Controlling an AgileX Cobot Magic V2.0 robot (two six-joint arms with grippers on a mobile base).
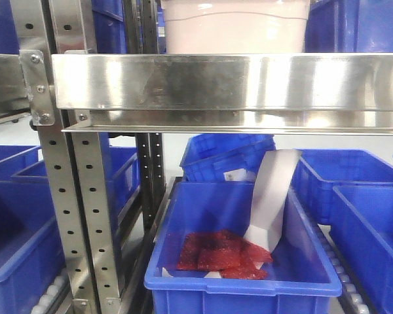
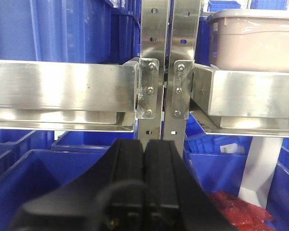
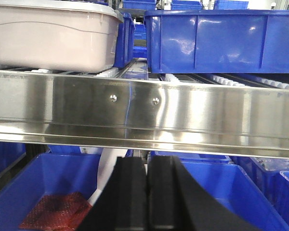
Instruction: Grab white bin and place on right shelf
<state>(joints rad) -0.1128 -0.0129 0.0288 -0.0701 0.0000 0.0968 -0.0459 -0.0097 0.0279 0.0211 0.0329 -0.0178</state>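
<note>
The white bin [image 1: 234,27] is a pinkish-white tub that rests on the right shelf [image 1: 229,82], behind its shiny steel front rail. In the left wrist view the white bin [image 2: 253,41] shows at the upper right on the right shelf [image 2: 250,94]. The right wrist view has the white bin [image 3: 53,41] at the upper left above the right shelf [image 3: 144,113] rail. My left gripper [image 2: 144,147] is shut and empty, below the rail and in front of the uprights. Lower than the rail, my right gripper [image 3: 147,163] is shut and empty too.
Perforated steel uprights [image 1: 62,216] stand left of the shelf. Below it sits a blue bin [image 1: 239,261] with red bubble wrap [image 1: 223,252] and a white paper strip [image 1: 270,196]. A blue bin [image 3: 221,41] stands beside the white bin on the shelf. More blue bins surround.
</note>
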